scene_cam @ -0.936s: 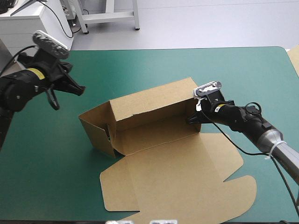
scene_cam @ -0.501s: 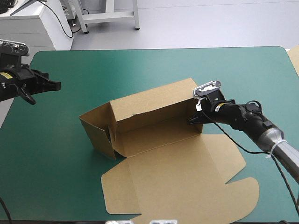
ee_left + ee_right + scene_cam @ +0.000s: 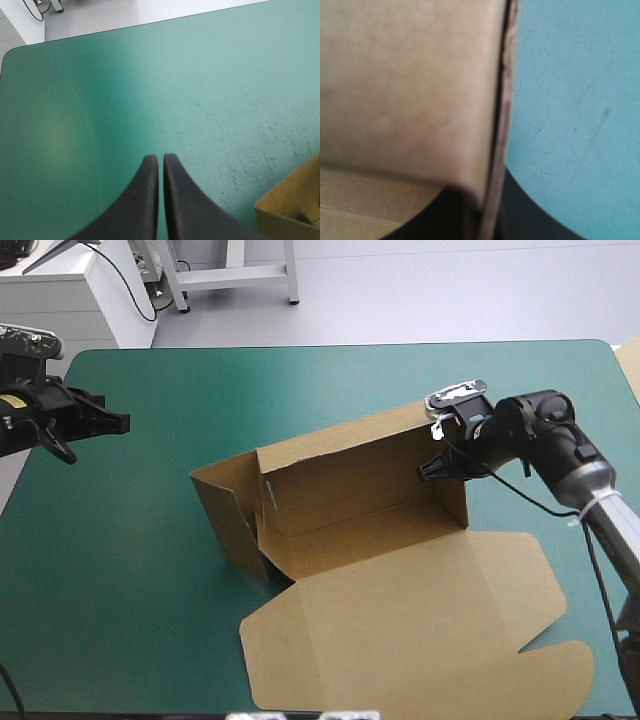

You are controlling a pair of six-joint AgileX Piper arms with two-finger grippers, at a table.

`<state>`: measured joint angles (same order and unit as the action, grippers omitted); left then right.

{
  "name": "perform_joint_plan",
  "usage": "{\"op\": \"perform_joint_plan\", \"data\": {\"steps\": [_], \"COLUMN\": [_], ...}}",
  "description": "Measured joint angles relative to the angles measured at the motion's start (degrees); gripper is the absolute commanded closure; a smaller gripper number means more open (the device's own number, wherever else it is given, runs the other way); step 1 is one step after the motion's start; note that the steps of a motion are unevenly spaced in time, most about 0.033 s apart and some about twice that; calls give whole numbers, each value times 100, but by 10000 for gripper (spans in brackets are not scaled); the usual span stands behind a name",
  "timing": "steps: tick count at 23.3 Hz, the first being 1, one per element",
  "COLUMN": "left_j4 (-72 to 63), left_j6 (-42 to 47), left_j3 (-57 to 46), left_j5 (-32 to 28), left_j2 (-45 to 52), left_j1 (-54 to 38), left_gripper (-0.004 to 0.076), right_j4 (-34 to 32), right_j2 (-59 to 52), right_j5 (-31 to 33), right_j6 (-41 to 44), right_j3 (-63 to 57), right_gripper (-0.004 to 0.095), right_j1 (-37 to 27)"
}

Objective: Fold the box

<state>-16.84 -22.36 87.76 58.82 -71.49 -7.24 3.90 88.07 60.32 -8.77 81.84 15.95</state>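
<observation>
The brown box [image 3: 350,525] is sitting in the middle of the teal-green cover [image 3: 300,380], tipped on its side with the opening toward the near edge, its lid [image 3: 420,630] lying flat toward the near right. The right gripper [image 3: 432,468] is pinching the box's right end wall, black fingers [image 3: 530,215] nearly together on the board. The left gripper [image 3: 118,423] is hanging over the cover's far left, fingers pressed together on nothing, well apart from the box.

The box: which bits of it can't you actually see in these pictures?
High view: the far wall of the box hides its own outer face.
Left wrist view: only one corner of the box shows, beside the shut left gripper; the picture's edge cuts off the rest.
Right wrist view: the wall clamped in the right gripper sits so close that it blurs and blocks most of the box.
</observation>
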Motion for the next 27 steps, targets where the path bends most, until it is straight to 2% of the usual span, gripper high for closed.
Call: {"op": "perform_joint_plan", "data": {"steps": [4, 7, 8, 9, 10, 11, 14, 15, 18, 24, 27], "left_j4": [-45, -59, -40, -34, -33, -33, -33, -33, -33, -33, -33], "left_j6": [-24, -37, -37, -37, -41, -50, -62, -62, -68, -68, -68], "left_j3": [0, 0, 0, 0, 0, 0, 0, 0, 0, 0, 0], "left_j5": [2, 134, 208, 236, 270, 284, 313, 313, 313, 318, 318], "left_j2": [0, 0, 0, 0, 0, 7, 7, 7, 7, 7, 7], "left_j1": [-2, -2, -2, -2, -2, -2, -2, -2, -2, -2, -2], "left_gripper": [713, 713, 713, 713, 713, 713, 713, 713, 713, 714, 714], "right_j4": [128, 167, 182, 195, 286, 404, 640, 678, 660, 549, 456], "right_j2": [923, 1411, 1652, 1761, 1916, 2038, 2102, 2102, 2102, 2097, 2035], "right_j5": [547, 368, 107, -49, -350, -592, -687, -643, -403, 734, 992], "right_j6": [-47, 67, 122, 140, 135, 0, -282, -344, -403, -469, -469], "right_j3": [810, 1323, 1469, 1522, 1561, 1566, 1588, 1658, 1931, 2840, 3150], "right_gripper": [927, 918, 897, 819, 680, 596, 218, 179, 167, 168, 168], "right_j1": [-200, -234, -234, -234, -238, -252, -251, -251, -251, -251, -251]}}
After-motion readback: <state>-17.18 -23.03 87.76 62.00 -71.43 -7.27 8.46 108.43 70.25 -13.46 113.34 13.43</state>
